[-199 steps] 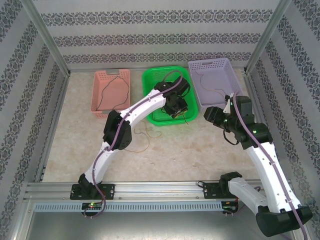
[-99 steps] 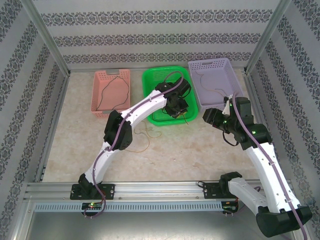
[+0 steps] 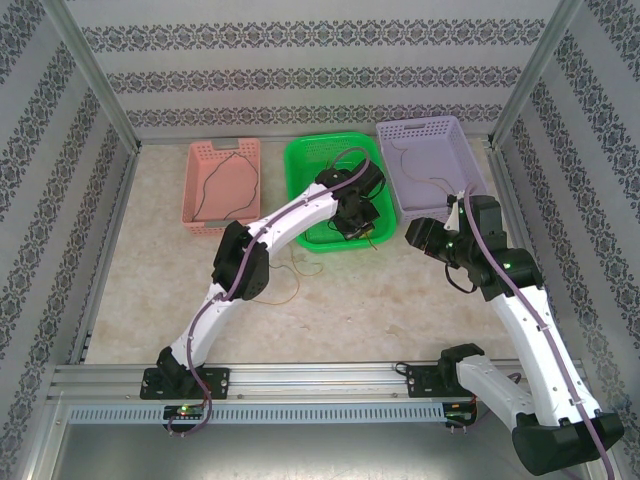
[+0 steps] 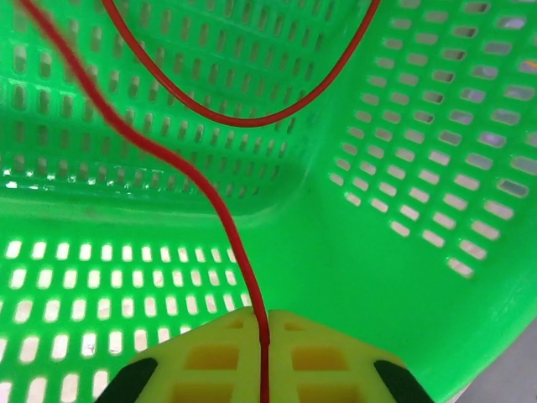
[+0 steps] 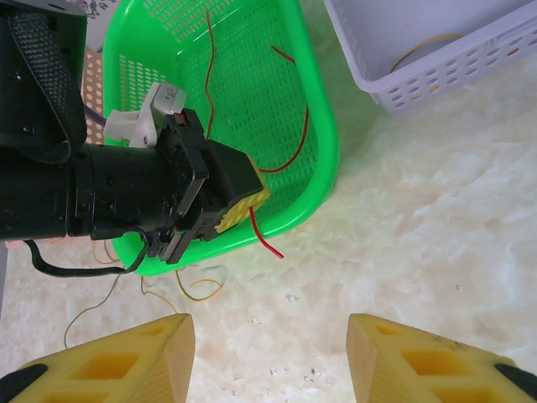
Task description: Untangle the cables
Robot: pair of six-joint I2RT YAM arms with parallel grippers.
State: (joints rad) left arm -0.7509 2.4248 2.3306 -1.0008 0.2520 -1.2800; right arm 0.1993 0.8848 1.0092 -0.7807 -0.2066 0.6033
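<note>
marbled tabletop (image 3: 380,300); left gripper (image 4: 263,332) pinching red cable (image 4: 225,220)

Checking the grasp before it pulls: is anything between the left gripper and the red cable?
Nothing visible does. The left gripper is shut directly on the red cable over the green basket; the wire runs straight between its yellow fingers.

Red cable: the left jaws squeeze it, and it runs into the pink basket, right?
Not pink: the left jaws squeeze the red cable, and it runs into the green basket. The left wrist view shows it.
</note>
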